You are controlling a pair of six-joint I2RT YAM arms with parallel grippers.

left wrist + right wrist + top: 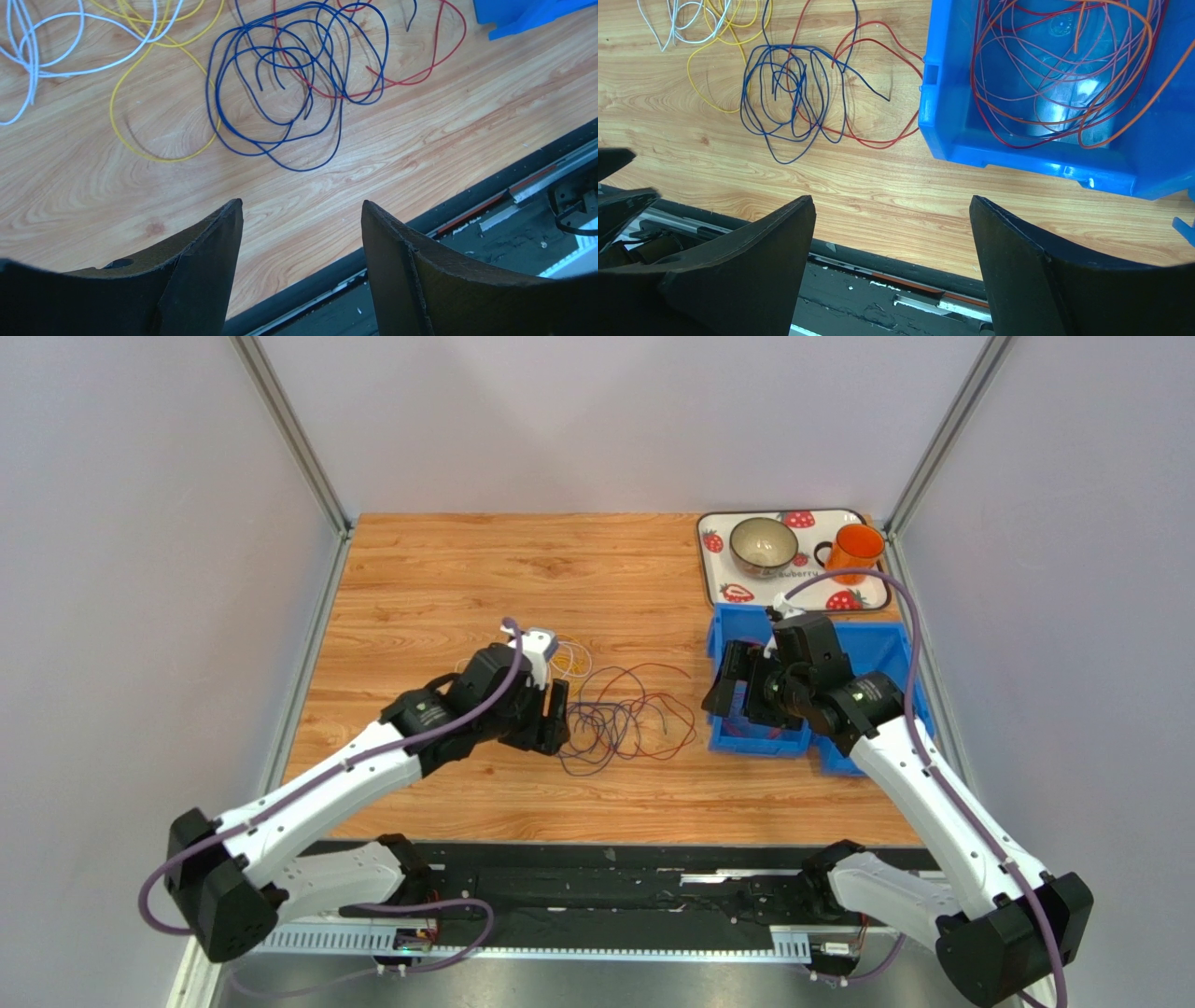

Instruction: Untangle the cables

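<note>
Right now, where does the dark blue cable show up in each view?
Top external: blue cable lies mid-table, left of the bin.
Left wrist: blue cable sits top centre, overlapping a red cable; the bin is in the top right corner.
Right wrist: blue cable is upper left, left of the bin.
Shared landmark: the bin.

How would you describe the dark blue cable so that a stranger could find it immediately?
Find the blue bin on the wooden table; loose cables lie on the wood beside it. The dark blue cable is the densest tangle of loops in their middle. A red cable crosses it on the bin side; a yellow cable lies on the other.
</note>
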